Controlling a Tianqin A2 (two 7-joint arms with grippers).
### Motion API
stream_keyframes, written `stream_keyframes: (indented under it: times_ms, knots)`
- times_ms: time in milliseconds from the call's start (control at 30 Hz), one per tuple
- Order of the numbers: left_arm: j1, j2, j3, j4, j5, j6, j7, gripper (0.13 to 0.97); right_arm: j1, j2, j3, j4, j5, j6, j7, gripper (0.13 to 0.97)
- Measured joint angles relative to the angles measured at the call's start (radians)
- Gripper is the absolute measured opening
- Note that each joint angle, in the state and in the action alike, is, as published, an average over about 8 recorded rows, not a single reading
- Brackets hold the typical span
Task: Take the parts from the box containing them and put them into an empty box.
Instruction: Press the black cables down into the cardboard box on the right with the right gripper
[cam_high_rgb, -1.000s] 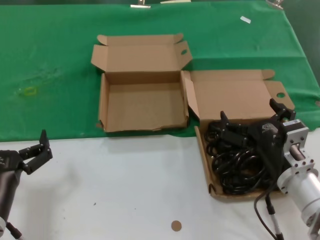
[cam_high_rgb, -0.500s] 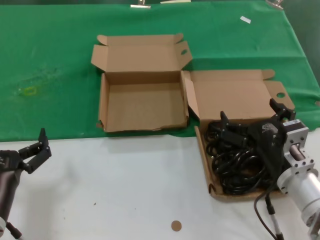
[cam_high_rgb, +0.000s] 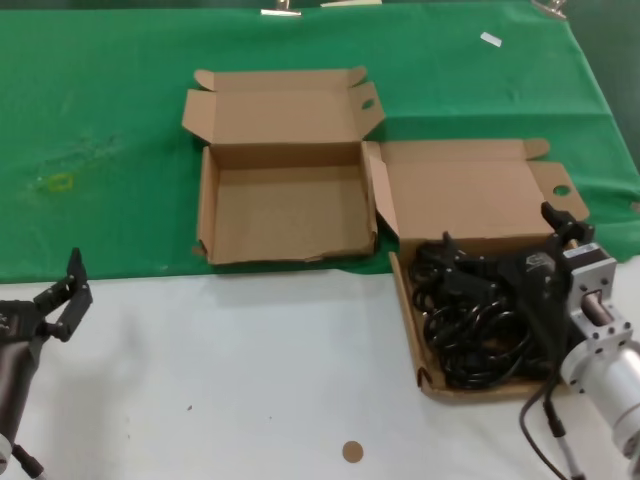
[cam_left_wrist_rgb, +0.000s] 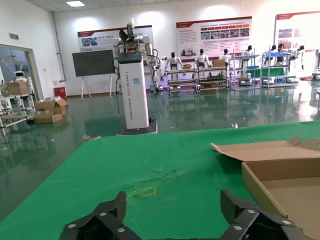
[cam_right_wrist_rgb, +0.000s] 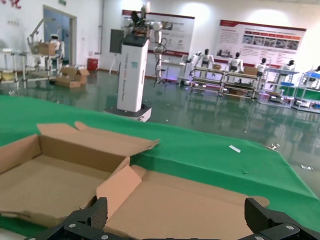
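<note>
Far left, raised over the white desk (cam_high_rgb: 250, 380): left pincer (cam_high_rgb: 62, 300), fingers spread open, holding nothing, starting to close well away from both boxes.

Middle, on the green cloth (cam_high_rgb: 100, 120): the empty box (cam_high_rgb: 285, 212), lid up at the back, nothing inside. Touching its right side: the box containing them (cam_high_rgb: 460, 200), with its tall slanted flap standing between the two.

Inside that right box, at the near end: the parts (cam_high_rgb: 470, 330), black cords all looped in one tangled pile.

Right over that pile: right pincer (cam_high_rgb: 510, 245), fingers wide apart, one tip at the left of the pile and one toward the back right, short of the box's right wall. Not squeezing anything yet.

To do this step well: go down slowly into the heap, pick one bunch of loops, close gently around it. Lift straight up so other cords can slip off. Keep clear of the tall flap on the way across to the empty box.
</note>
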Motion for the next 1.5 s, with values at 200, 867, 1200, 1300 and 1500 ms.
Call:
stream_keyframes:
  times_ms: [200, 867, 1200, 1300, 1500]
  knots:
    - [0.0, 0.0, 0.0, 0.0, 0.0, 0.0, 0.0, 0.668, 0.023, 0.157, -0.117, 0.037, 0.144, 0.072, -0.051, 0.966]
    - [0.0, 0.0, 0.0, 0.0, 0.0, 0.0, 0.0, 0.258, 0.412, 0.699, -0.715, 0.102, 0.456, -0.007, -0.163, 0.966]
    - [0.0, 0.0, 0.0, 0.0, 0.0, 0.0, 0.0, 0.171, 0.628, 0.791, -0.945, 0.067, 0.247, -0.159, -0.002, 0.966]
    - [0.0, 0.0, 0.0, 0.0, 0.0, 0.0, 0.0, 0.164, 0.654, 0.804, -0.954, 0.055, 0.119, -0.217, 0.104, 0.966]
    - [0.0, 0.0, 0.0, 0.0, 0.0, 0.0, 0.0, 0.144, 0.649, 0.818, -0.884, 0.037, -0.13, -0.338, 0.297, 0.966]
